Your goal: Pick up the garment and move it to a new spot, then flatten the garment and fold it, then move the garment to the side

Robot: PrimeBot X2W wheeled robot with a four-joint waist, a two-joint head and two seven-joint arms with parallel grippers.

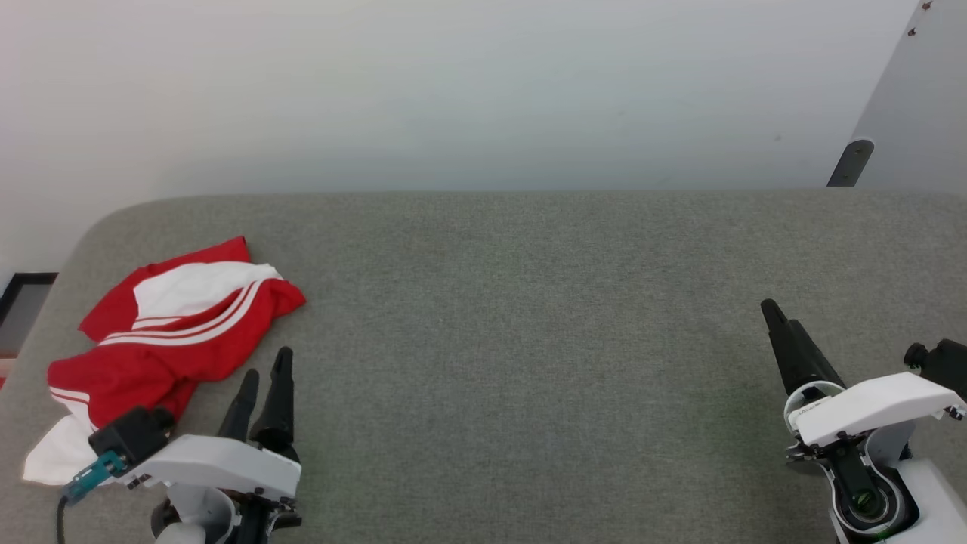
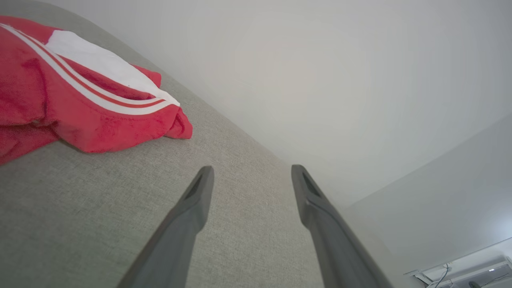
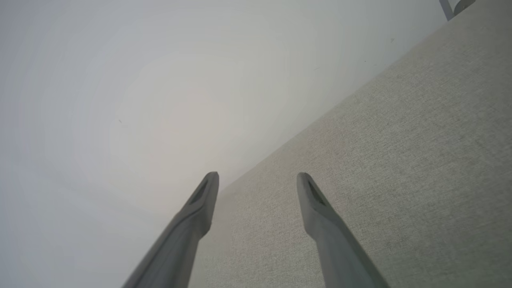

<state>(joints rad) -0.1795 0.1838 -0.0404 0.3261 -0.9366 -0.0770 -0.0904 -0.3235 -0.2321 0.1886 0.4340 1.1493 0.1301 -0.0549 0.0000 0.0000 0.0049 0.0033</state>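
The garment (image 1: 170, 332) is a crumpled red shirt with white sleeves and white-and-red stripes, lying bunched at the left end of the grey table (image 1: 514, 317). In the left wrist view the garment (image 2: 76, 92) fills the upper left corner. My left gripper (image 1: 264, 370) stands open just to the garment's right, near the front edge, fingers apart and nothing between them (image 2: 250, 174). My right gripper (image 1: 778, 317) is open at the far right of the table, over bare cloth surface (image 3: 256, 180).
A pale wall (image 1: 453, 91) runs behind the table's far edge. A grey panel with a dark bracket (image 1: 850, 162) stands at the back right. A dark frame (image 1: 23, 298) shows beyond the table's rounded left corner. The wide middle of the table lies between my grippers.
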